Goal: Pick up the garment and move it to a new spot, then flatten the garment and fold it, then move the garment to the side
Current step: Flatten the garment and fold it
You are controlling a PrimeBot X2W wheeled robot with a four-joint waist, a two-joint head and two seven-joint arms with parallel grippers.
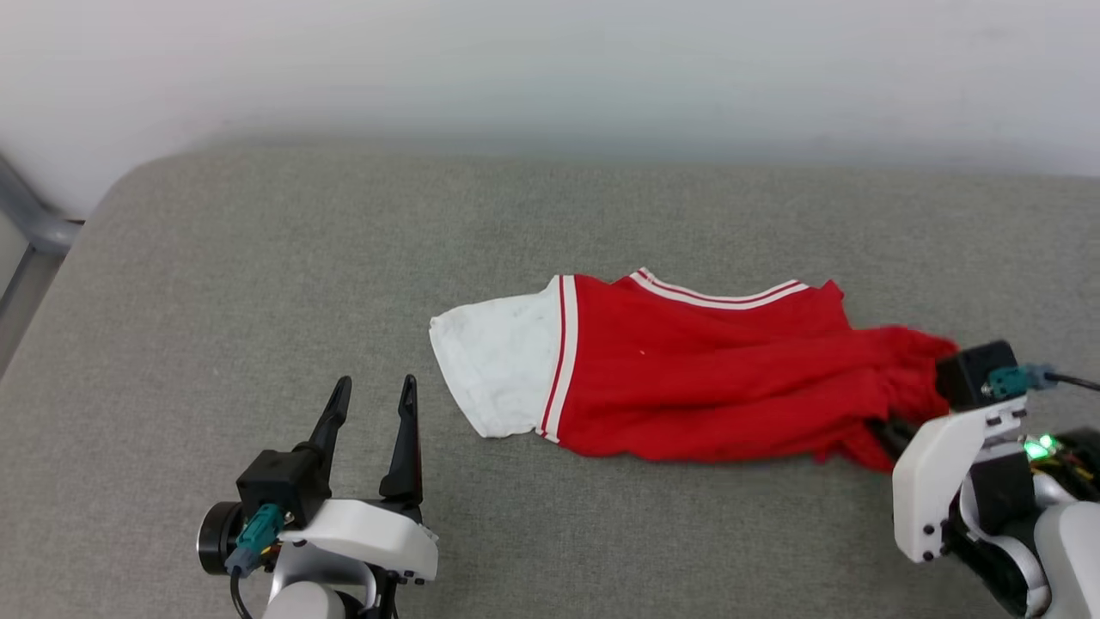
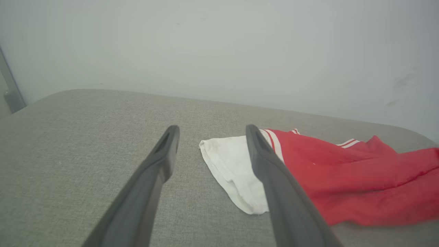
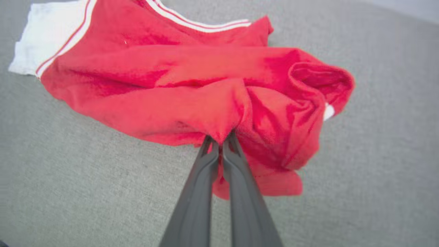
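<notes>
The garment [image 1: 705, 378] is a red jersey with a white sleeve and striped trim, lying crumpled across the grey cushion. Its white sleeve points left and its red body bunches toward the right. In the right wrist view my right gripper [image 3: 221, 139] is shut on a fold of the garment [image 3: 192, 85], the two dark fingers pressed together into the red cloth. In the head view that gripper sits at the garment's right end, its tips hidden by cloth and wrist. My left gripper [image 1: 371, 391] stands open, left of the white sleeve and apart from it. The garment [image 2: 343, 175] lies to the right of its fingers.
The grey fabric cushion [image 1: 258, 284] stretches wide around the garment, with a pale wall [image 1: 550, 69] behind its far edge. A grey metal bar [image 1: 34, 219] stands at the far left corner. Bare cushion lies left of and in front of the garment.
</notes>
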